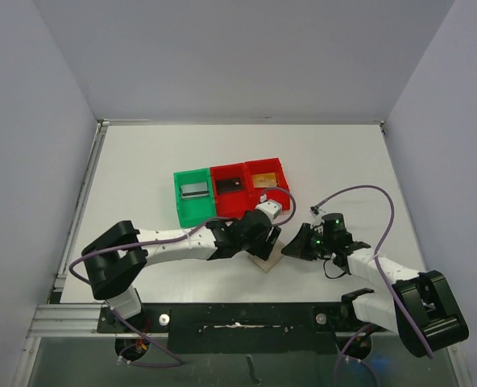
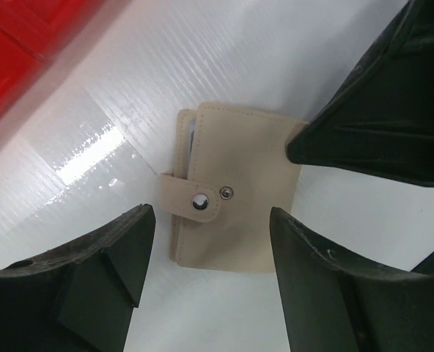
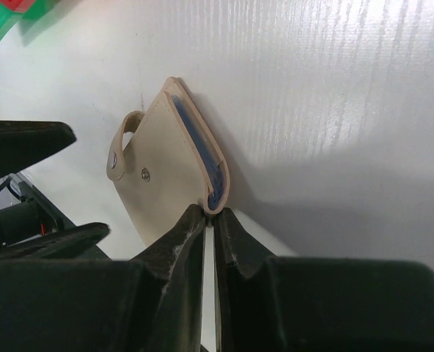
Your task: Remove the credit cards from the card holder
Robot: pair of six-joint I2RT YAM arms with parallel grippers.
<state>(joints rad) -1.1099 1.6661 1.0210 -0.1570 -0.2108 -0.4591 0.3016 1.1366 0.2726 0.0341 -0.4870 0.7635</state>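
Fig. Two-arm rig, near edge to far. From bases at the near edge of the white bench [image 1: 142,177], the left arm [image 1: 170,238] and the right arm [image 1: 375,270] reached inward and met near the bench's middle.

(a) The card holder [image 2: 235,183] lay on the bench between the two arms, folded closed, with its snap tab [image 2: 191,202] unfastened, loose beside its stud. A strip of its light-blue pockets [image 3: 199,143] showed along one open edge.

(b) The left jaws hung above the card holder, released and spread wide, one finger on either side of it and neither touching it.

(c) The right jaws were clenched, with only a hairline gap between them, and their tips met the card holder at one corner. They nipped its rim there.

(d) Beyond the card holder stood three bins in a row, touching side by side. The green bin [image 1: 192,214] held the silver-grey card [image 1: 194,191], the middle red bin [image 1: 232,203] held the black card [image 1: 230,184], and the right red bin [image 1: 277,171] held the gold-orange card [image 1: 263,179].
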